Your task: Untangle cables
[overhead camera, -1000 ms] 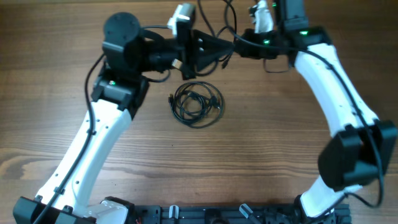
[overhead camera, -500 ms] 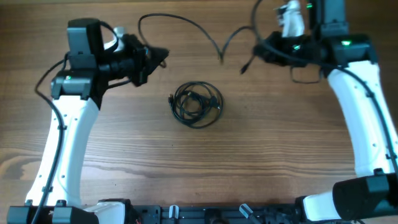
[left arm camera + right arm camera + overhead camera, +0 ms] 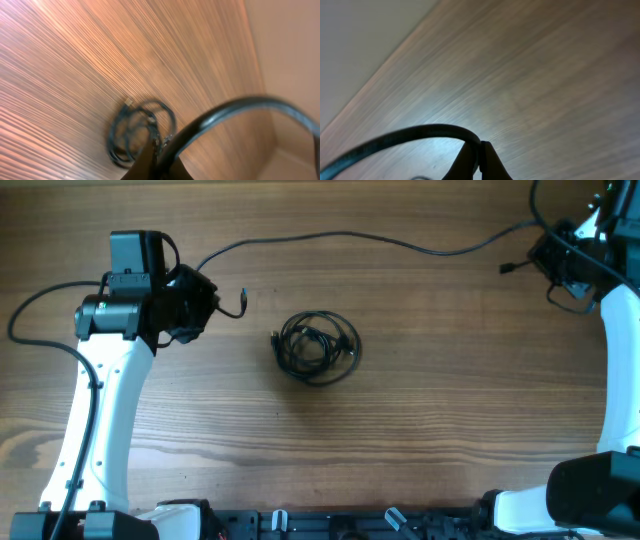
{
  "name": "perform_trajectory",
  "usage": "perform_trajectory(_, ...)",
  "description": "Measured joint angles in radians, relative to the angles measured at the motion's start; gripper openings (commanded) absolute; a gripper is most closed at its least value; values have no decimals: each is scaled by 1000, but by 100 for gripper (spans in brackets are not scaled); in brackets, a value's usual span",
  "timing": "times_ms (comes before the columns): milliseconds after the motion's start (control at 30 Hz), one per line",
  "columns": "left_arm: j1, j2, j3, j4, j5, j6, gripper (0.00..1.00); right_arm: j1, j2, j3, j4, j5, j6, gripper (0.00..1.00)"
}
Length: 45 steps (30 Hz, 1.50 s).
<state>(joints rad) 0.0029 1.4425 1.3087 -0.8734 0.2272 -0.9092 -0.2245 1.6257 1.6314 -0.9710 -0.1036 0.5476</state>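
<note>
cables [image 3: 318, 346] lie coiled, thin and black; beyond them one black cord [image 3: 330, 238] is pinched by left gripper [image 3: 205, 300] and right gripper [image 3: 552, 260]; pulling wider might slip it free.

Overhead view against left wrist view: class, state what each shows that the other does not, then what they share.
Only overhead: the right tool, and the full run of the single cable reaching from it across to the left tool. Only left wrist: a close look at that cable pinched in the shut left tool, plus a pale surface beyond the table edge. Both: the coiled cable bundle lying on the wooden table, apart from both tools.
</note>
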Motion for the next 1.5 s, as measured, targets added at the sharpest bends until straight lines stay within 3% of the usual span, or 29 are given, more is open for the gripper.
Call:
perform_trajectory(367,0,0,0,-85,-407,24,4,-17,0,0,-20,339,135,4)
perform_trajectory(500,8,0,0,-78,-432,21,4,-27,0,0,-20,367,141,4)
perform_trajectory(600,4,0,0,-30,-362,26,4,-27,0,0,-18,336,142,4)
perform_trajectory(667,-9,0,0,-1,-311,30,4,-27,0,0,-11,259,132,12)
perform_trajectory(800,-45,0,0,27,-239,40,4,-25,0,0,29,-26,9,41)
perform_trajectory(833,-55,0,0,44,-209,55,4,-22,0,0,36,-110,-39,57)
perform_trajectory(900,-74,0,0,127,-116,106,4,-6,0,0,43,-274,-129,78)
perform_trajectory(1033,-104,0,2,296,118,166,4,41,0,0,45,-455,-216,97)
perform_trajectory(1267,-140,0,63,464,526,167,4,175,0,0,95,-608,-192,100)
perform_trajectory(1500,-212,-11,79,579,696,90,4,245,0,0,206,-634,-87,100)
